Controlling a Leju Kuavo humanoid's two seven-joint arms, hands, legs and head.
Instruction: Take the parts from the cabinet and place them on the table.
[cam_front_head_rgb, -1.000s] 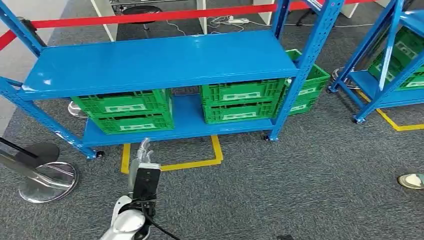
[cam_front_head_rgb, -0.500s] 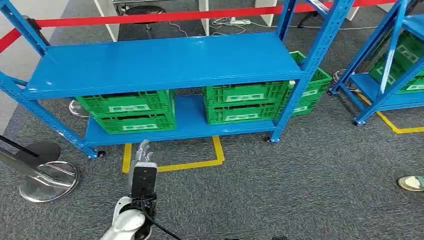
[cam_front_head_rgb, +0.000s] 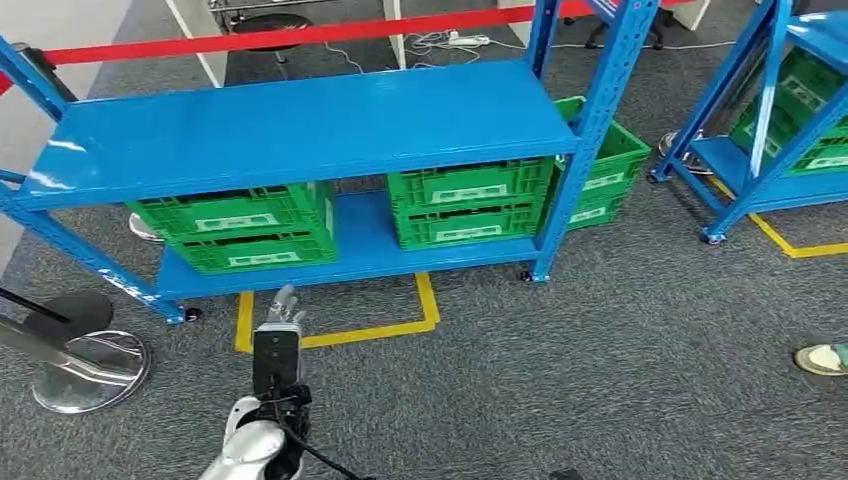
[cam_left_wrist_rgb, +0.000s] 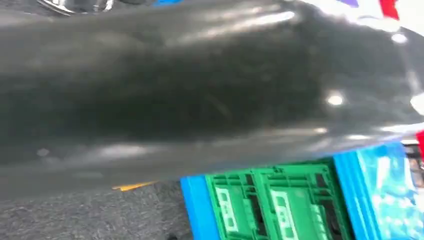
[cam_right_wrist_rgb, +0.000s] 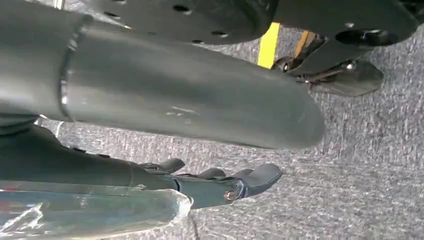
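Observation:
The blue cabinet (cam_front_head_rgb: 300, 125) stands ahead on grey carpet, its top shelf bare. On its bottom shelf sit two stacks of green crates, one at the left (cam_front_head_rgb: 235, 232) and one at the right (cam_front_head_rgb: 468, 203); what they hold is hidden. My left hand (cam_front_head_rgb: 283, 312) is raised in front of the cabinet's lower left, fingers stretched forward and holding nothing. The left wrist view looks past a blurred dark cover to the green crates (cam_left_wrist_rgb: 270, 205). My right hand (cam_right_wrist_rgb: 225, 184) hangs over the carpet with its fingers extended and nothing in them.
More green crates (cam_front_head_rgb: 600, 170) sit behind the cabinet's right post. A second blue rack (cam_front_head_rgb: 770, 120) with crates stands at the far right. A chrome stanchion base (cam_front_head_rgb: 85, 370), red barrier tape (cam_front_head_rgb: 300, 35), yellow floor tape (cam_front_head_rgb: 340, 330) and a person's shoe (cam_front_head_rgb: 825, 358) lie around.
The whole picture has shifted a little left, so the camera has moved. My left hand keeps about the same raised pose before the cabinet.

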